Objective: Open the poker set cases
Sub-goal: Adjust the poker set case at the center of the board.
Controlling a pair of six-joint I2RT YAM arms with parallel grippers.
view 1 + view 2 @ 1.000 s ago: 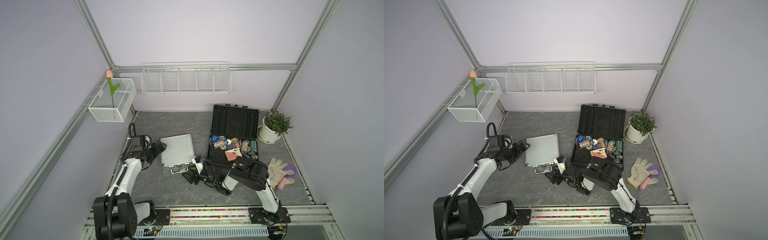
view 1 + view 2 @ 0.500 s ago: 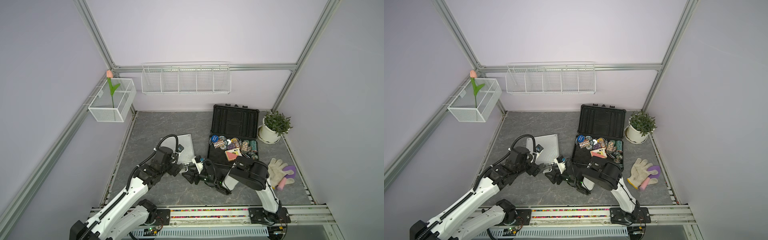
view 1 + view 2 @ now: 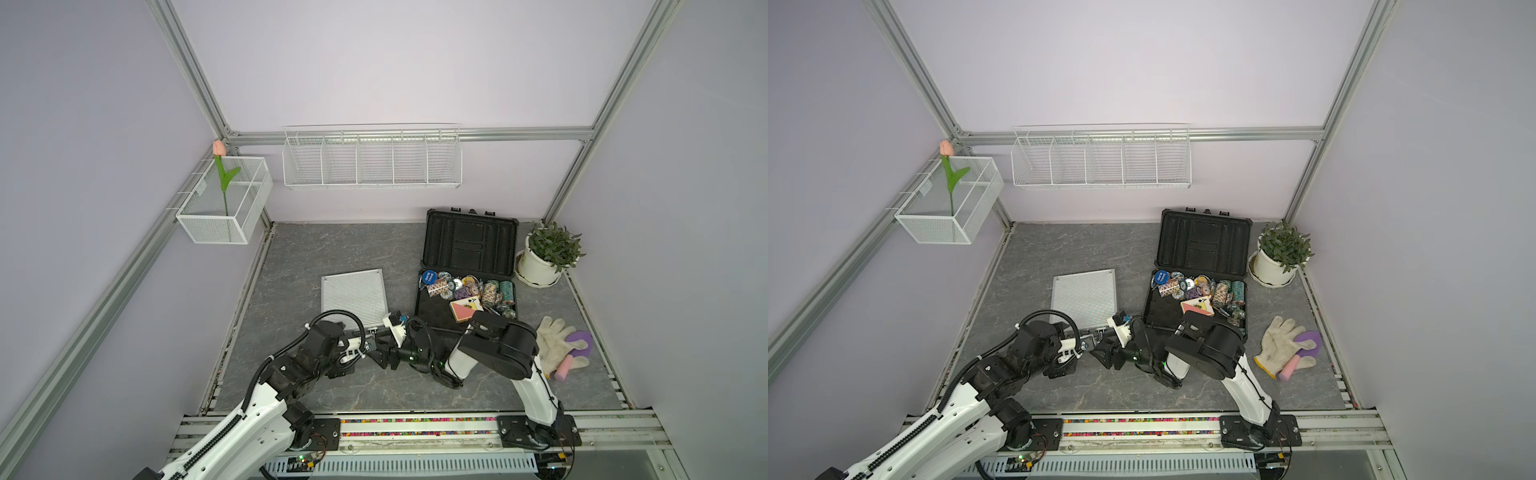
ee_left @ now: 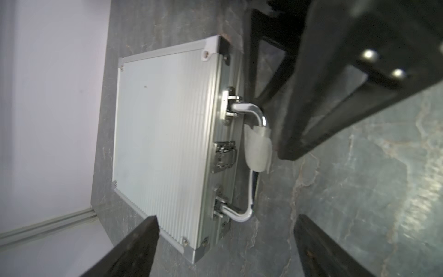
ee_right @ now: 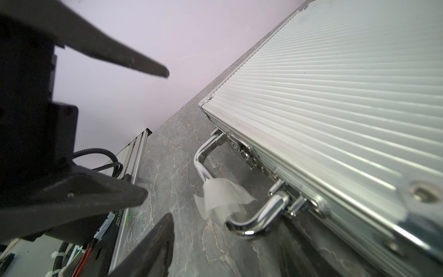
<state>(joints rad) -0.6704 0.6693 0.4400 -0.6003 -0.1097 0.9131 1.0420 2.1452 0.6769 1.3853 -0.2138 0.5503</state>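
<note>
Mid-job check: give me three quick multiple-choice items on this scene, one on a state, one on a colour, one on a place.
1. Of the silver case and the black case, which is open?
A. Both
B. Only the silver
C. Only the black

2. What colour is the glove?
A. Off-white
B. Bright blue
C. Black

3. Where does the potted plant stand?
A. In the near left corner
B. Beside the black case's raised lid, on its right
C. On top of the silver case

Answers:
1 C: the black case's lid stands up, with chips and cards showing inside, while the silver case lies flat and shut.
2 A: it is pale cream in both top views.
3 B: the pot stands next to the upright lid, at the far right corner.
</note>
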